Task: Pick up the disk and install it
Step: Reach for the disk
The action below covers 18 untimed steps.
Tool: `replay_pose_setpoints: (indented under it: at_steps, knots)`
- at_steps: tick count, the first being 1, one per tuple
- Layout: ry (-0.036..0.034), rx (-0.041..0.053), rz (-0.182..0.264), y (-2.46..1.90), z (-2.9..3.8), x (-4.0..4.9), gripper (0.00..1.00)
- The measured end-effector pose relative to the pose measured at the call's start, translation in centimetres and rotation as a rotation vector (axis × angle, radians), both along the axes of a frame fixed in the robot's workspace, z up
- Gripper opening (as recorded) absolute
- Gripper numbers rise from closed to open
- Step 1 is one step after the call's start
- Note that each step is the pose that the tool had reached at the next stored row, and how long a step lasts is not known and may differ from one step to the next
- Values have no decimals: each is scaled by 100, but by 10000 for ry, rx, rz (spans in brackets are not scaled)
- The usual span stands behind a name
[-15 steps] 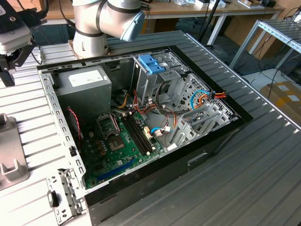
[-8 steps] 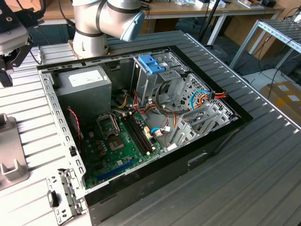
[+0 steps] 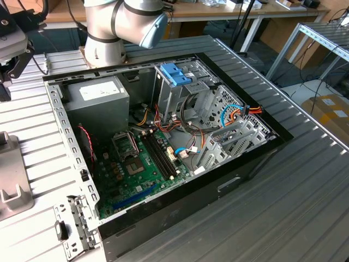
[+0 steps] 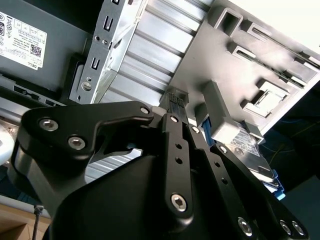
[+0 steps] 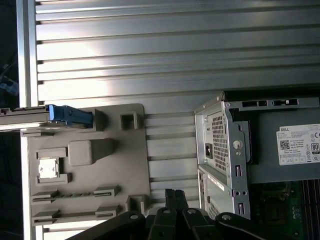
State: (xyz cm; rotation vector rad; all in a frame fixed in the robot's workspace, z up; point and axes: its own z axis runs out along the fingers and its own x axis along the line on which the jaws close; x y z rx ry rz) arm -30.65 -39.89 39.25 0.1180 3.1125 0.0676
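Black metal gripper [image 5: 175,193], jaws pressed together and empty, hangs near a grey moulded plastic tray [image 5: 135,150] — the disk [image 5: 60,115] stands edgewise there, blue rail showing.

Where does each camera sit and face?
Exterior view: off-arm, high, looking down into the open black computer case; grey arm shows.
First wrist view: on the wrist, looking down past the black gripper onto the grey plastic tray.
Second wrist view: also wrist-mounted, slanting along the gripper toward the tray.
Both wrist views share tray and blue-railed dark disk.
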Motion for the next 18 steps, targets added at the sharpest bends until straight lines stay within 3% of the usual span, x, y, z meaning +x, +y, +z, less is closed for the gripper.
replay_pose_setpoints:
  at_steps: [18]
  knots:
    - [0, 0, 0, 0, 0, -111, 10]
